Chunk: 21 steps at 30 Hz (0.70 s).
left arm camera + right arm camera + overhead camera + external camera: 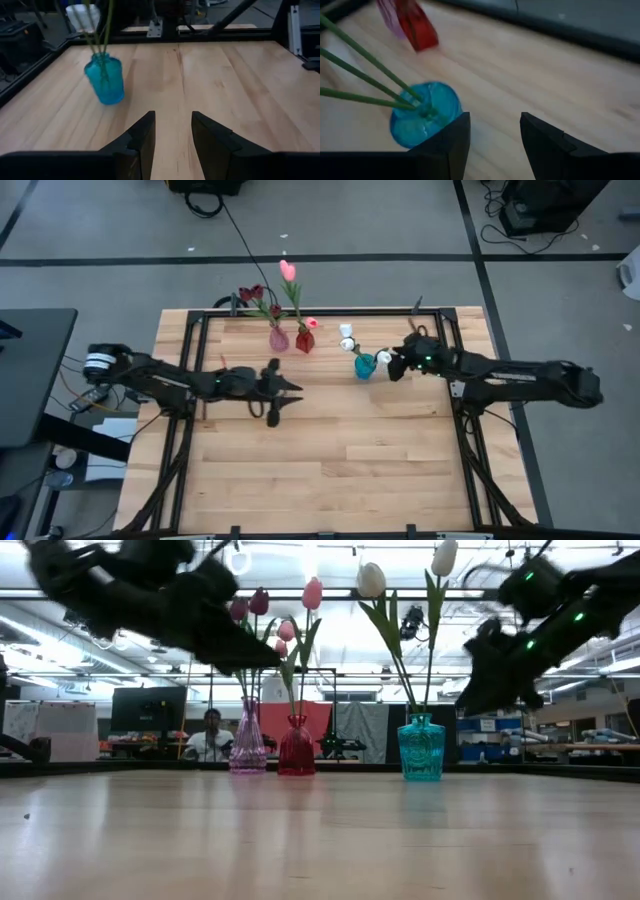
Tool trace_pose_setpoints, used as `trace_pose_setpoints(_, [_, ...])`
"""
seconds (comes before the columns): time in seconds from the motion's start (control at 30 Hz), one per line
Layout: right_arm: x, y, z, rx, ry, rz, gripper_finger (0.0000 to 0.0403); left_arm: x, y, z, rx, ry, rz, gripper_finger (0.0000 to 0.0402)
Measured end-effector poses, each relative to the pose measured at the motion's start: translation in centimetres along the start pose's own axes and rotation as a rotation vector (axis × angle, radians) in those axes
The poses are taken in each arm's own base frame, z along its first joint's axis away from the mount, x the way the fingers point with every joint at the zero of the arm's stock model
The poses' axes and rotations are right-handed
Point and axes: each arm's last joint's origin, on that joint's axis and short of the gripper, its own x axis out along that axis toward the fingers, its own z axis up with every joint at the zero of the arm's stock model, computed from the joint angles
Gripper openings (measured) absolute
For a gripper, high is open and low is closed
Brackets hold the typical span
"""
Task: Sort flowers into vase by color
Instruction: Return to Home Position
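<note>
the white flowers (371, 580) stand upright in the blue vase (364, 366), stems rising off the desk (330, 460). the pink flowers (312, 592) are in the red vase (305, 340) and the dark flowers (258, 602) in the pink vase (278, 338). the blue vase sits just beside and below the right gripper (492, 120), off to one side of its jaws, which are spread and empty, apparently not touching. the left gripper (173, 117), jaws likewise spread and empty, faces the vase from well apart. the sorting looks done, so the right arm should pull back away from the stems.

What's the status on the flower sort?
Left gripper open, mid-table; right gripper open near blue vase. Tulips all in vases, sorted by color. Nothing in the way.
</note>
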Motion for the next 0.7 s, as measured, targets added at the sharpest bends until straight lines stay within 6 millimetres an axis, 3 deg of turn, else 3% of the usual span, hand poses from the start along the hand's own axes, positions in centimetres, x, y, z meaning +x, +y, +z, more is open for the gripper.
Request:
trace_pose_setpoints(0.33, [-6.2, 0.9, 1.8, -0.062, -0.302, 0.195, 0.0182, -5.7, 0.9, -3.2, -0.073, -0.054, 0.076, 0.0133])
trace_pose_setpoints(0.7, [-10.1, 1.1, 1.4, -0.099, -0.461, 0.281, 0.0182, -10.2, 2.7, -5.1, -0.184, -0.222, 0.191, 0.0133])
